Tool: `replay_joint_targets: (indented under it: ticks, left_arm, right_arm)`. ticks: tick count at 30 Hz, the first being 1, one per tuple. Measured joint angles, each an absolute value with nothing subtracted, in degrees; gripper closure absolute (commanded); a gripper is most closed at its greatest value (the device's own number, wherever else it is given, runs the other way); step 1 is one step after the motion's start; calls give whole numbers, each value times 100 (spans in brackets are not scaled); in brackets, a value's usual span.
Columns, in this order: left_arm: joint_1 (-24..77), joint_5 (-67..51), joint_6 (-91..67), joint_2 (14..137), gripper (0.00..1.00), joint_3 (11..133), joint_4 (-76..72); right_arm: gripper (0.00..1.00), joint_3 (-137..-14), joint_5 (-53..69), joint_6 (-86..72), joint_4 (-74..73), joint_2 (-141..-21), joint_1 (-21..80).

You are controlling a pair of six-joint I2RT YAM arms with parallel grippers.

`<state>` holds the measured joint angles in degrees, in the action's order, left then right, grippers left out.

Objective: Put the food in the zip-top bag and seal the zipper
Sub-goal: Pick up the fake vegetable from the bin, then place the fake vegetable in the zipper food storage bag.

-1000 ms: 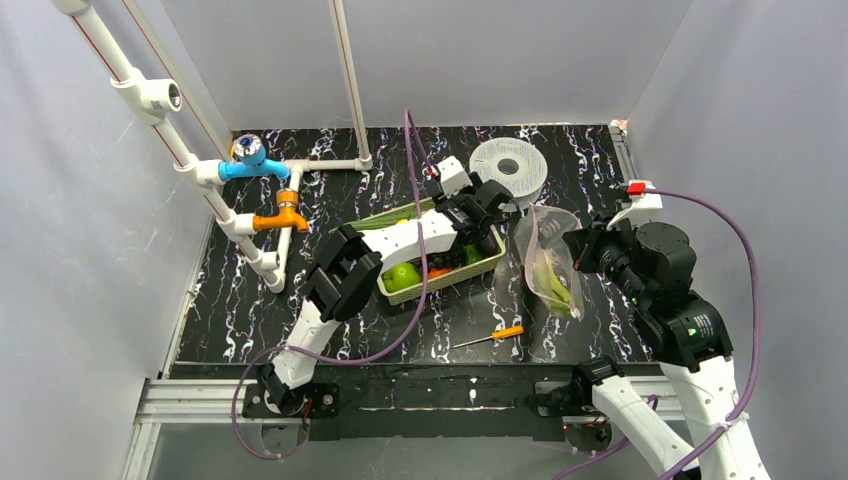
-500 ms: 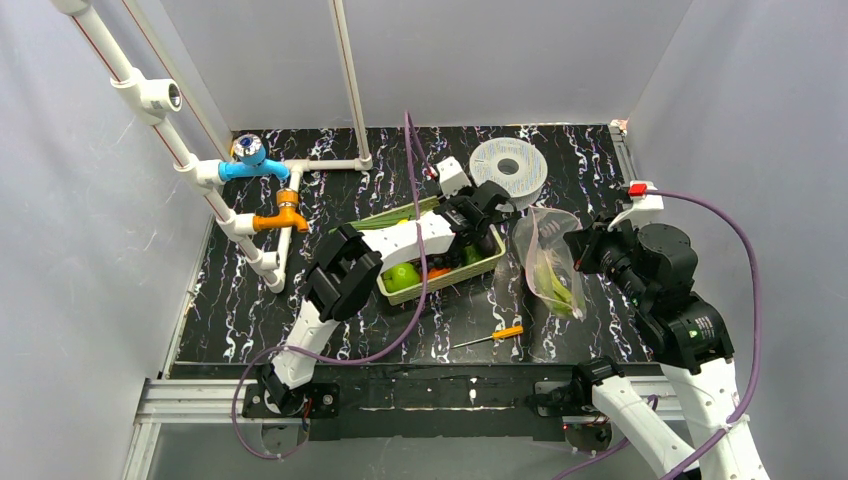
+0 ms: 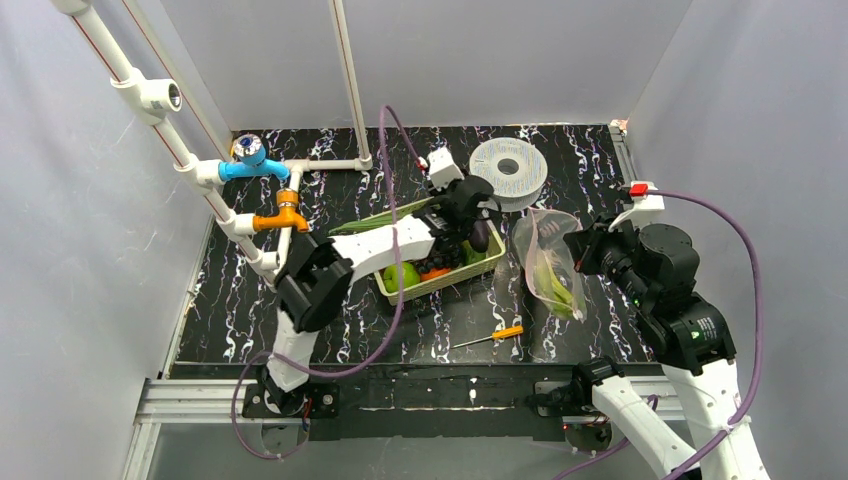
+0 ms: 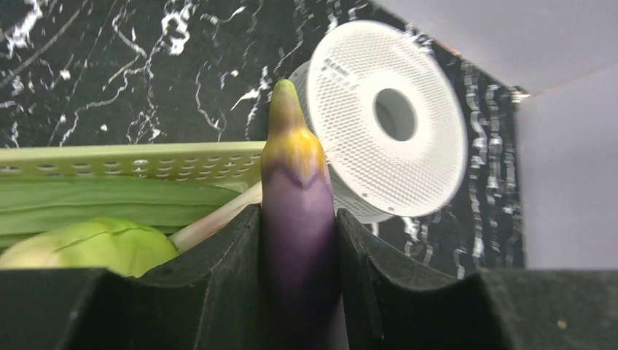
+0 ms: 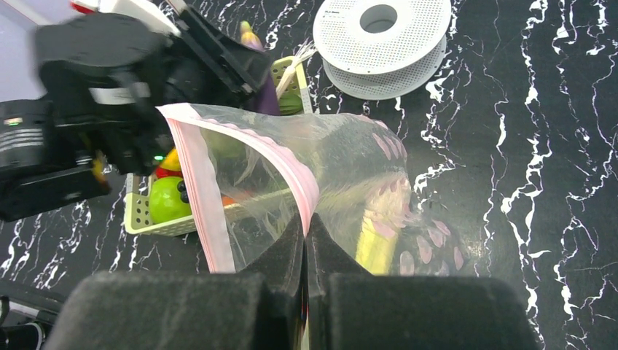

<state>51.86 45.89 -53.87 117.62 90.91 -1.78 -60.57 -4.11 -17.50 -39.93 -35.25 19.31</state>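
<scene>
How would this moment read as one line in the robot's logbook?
left hand: shut on eggplant over basket | right hand: pinching zip-top bag mouth open | zipper: unsealed

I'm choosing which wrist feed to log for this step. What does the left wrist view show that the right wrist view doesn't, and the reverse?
Left wrist only: the left gripper clamping the purple eggplant close up, beside the cabbage and the leek.
Right wrist only: the right gripper pinching the zip-top bag at its pink zipper, a yellow-green item inside the bag, and the green apple.
Both: the white spool, the green basket and the eggplant.
</scene>
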Motion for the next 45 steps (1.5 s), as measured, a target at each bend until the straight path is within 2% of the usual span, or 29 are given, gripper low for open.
replay_joint_targets:
  ticks: [3,7,11,16,19,22,27,33,39,45]
  left_arm:
    - [5183,4264,-4832,11007,100,8474,-813]
    - [5166,3235,-3997,9675,100,7384,-2202]
    - [5146,1571,-3323,8492,100,6567,-3609]
    - [5148,-877,-3020,7959,100,6413,-4825]
    - [5165,-2243,-3142,8040,100,6595,-5527]
    - [5197,-3135,-3451,8473,100,7044,-6375]
    - [5282,-4096,-4207,9722,100,8177,-7772]
    - [5748,-5256,-4419,10858,100,9356,-8237]
    - [5930,-5890,-4485,11054,100,9672,-8357]
    - [5851,-6052,-4185,11122,100,9682,-8383]
  right_arm:
    - [99,-6137,-340,-1783,-4039,-3537,1931]
    - [99,-6270,-208,-1824,-4051,-3637,1931]
    - [99,-6314,-63,-1881,-4062,-3733,1931]
    - [99,-6447,136,-1952,-4180,-3888,1931]
    - [99,-6550,274,-1966,-4264,-3977,1931]
    - [99,-6631,385,-1976,-4356,-4047,1931]
    - [99,-6663,576,-2078,-4375,-4070,1931]
    - [99,-6699,835,-2185,-4366,-4109,1931]
    - [99,-6750,969,-2254,-4362,-4134,1931]
    - [99,-6801,1091,-2302,-4355,-4130,1931]
